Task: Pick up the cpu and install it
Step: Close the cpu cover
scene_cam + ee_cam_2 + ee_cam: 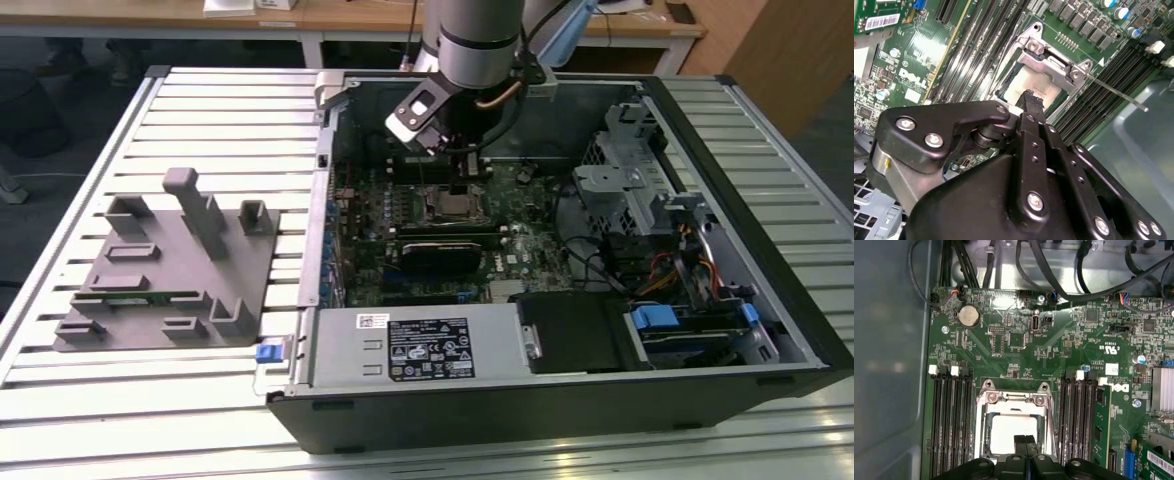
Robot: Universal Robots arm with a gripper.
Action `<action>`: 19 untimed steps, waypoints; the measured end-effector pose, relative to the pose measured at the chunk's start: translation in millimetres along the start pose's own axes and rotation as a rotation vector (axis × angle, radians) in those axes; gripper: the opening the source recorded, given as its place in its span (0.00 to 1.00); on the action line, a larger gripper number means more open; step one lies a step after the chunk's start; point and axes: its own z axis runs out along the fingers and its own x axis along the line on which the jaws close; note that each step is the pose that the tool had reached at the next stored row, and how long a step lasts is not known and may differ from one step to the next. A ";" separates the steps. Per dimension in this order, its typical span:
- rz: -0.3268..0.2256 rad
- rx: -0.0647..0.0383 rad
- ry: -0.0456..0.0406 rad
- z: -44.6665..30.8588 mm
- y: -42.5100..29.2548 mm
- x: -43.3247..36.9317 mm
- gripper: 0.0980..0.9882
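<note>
Gripper (463,188) sits inside the open computer case (534,420), over the motherboard (1054,347). Directly under its fingertips is the cpu (1004,432), lying in the socket frame (1013,399); contact cannot be told. Memory slots (949,425) flank the socket on either side of the gripper, with a memory module (1102,425) at the outer edge of one bank. Past the socket are a coin cell (967,316), then cables (1004,270).

In the exterior view, the part tray (147,320) lies well off to the gripper's left, on the slatted table (80,420). The power supply (420,345) is nearer the camera, and the drive cage (641,190) is to the right.
</note>
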 end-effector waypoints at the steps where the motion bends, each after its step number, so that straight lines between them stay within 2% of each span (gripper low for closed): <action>1: 0.000 0.000 0.0000 0.1 -0.8 0.0 0.01; 6: 0.000 0.000 -0.0001 0.5 -3.9 0.1 0.01; 16: 0.000 0.000 0.0000 2.0 -5.3 0.1 0.01; 19: 0.000 0.000 0.0001 3.4 -8.1 0.2 0.01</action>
